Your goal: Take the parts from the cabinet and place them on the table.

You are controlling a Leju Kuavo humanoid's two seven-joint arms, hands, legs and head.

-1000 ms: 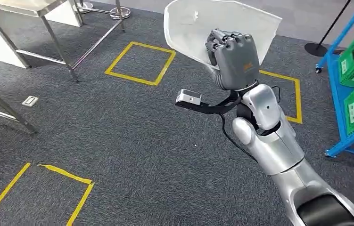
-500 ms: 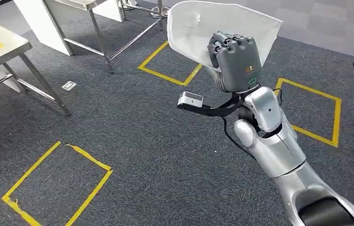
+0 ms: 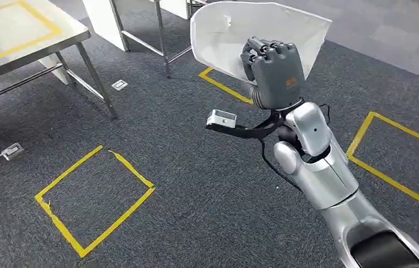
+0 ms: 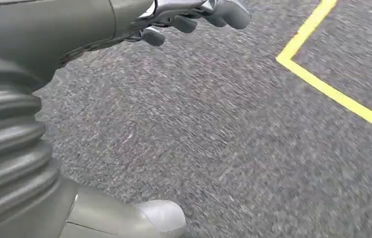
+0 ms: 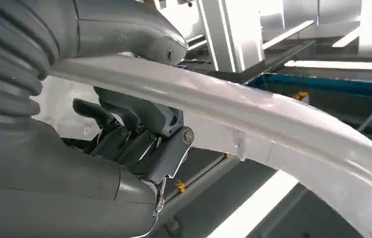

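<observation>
Right hand [image 3: 271,72], raised in the head view, grips a broad white curved plastic part [image 3: 235,33] held above dark grey carpet floor [image 3: 184,190] marked with yellow tape squares [image 3: 92,195]; a steel tabletop [image 3: 11,28] stands far left. An orange mark on the hand's back is unreadable.

Left wrist view: the left hand [image 4: 193,17] hangs over carpet, fingers loosely curled, holding nothing.

Right wrist view: dark fingers [image 5: 124,124] clamp under the part's glossy rim [image 5: 253,119].
</observation>
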